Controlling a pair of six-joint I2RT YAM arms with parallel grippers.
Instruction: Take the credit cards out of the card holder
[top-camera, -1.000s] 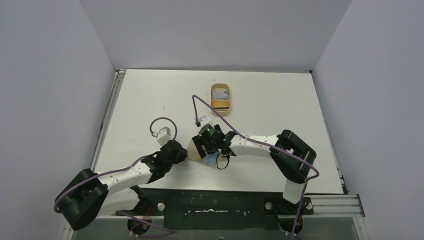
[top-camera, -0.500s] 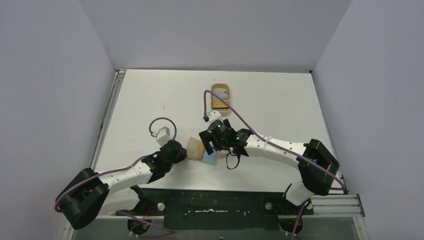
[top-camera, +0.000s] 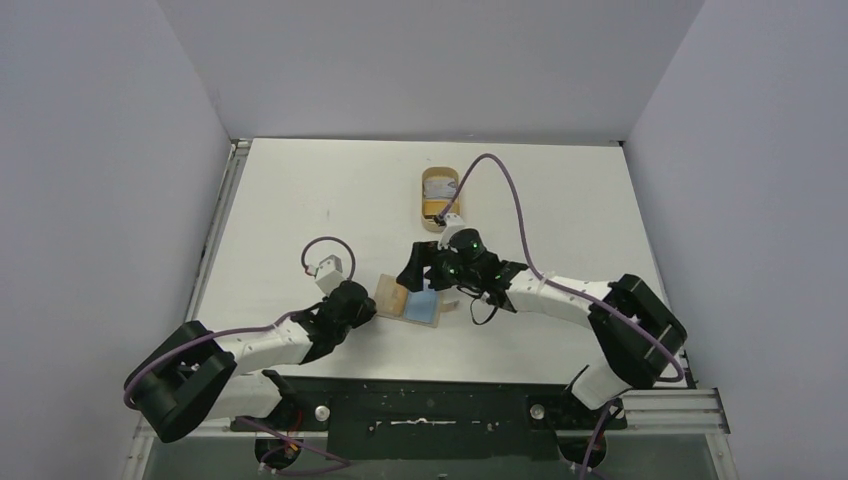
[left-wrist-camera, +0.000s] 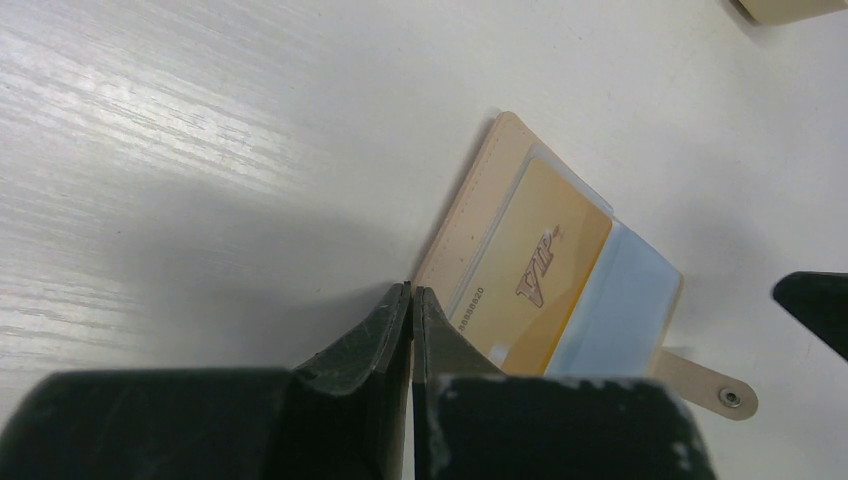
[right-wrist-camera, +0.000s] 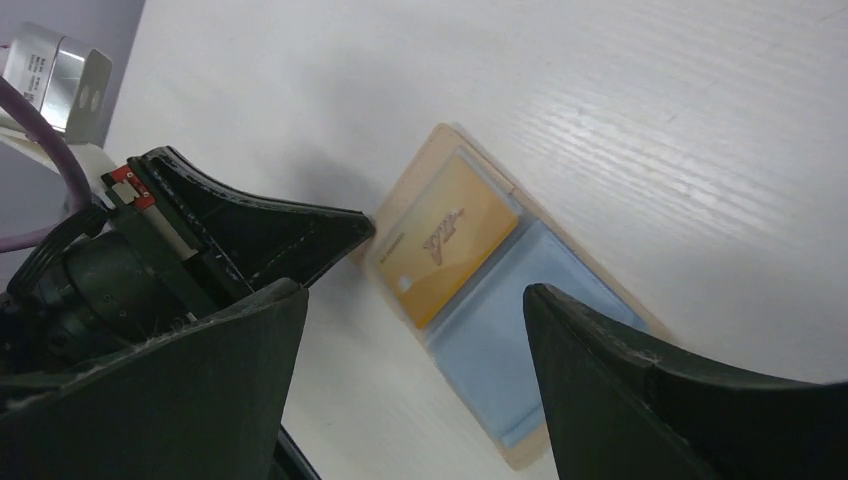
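The card holder (left-wrist-camera: 470, 215) lies open, gold card (left-wrist-camera: 530, 280) and blue card (left-wrist-camera: 612, 322) not yet removed; left tool (left-wrist-camera: 412, 300) pressed together at its edge, right tool (right-wrist-camera: 412, 292) spread above.

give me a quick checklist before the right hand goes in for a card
1. card holder lying open and flat: ok
2. gold card and light blue card both in view inside the holder: ok
3. right hand open above the cards, nothing in it: ok
4. left hand shut, tips at the holder's edge: ok
5. left hand actually pinning the holder down: cannot tell
6. strap tab lying off to the side, not over the cards: ok
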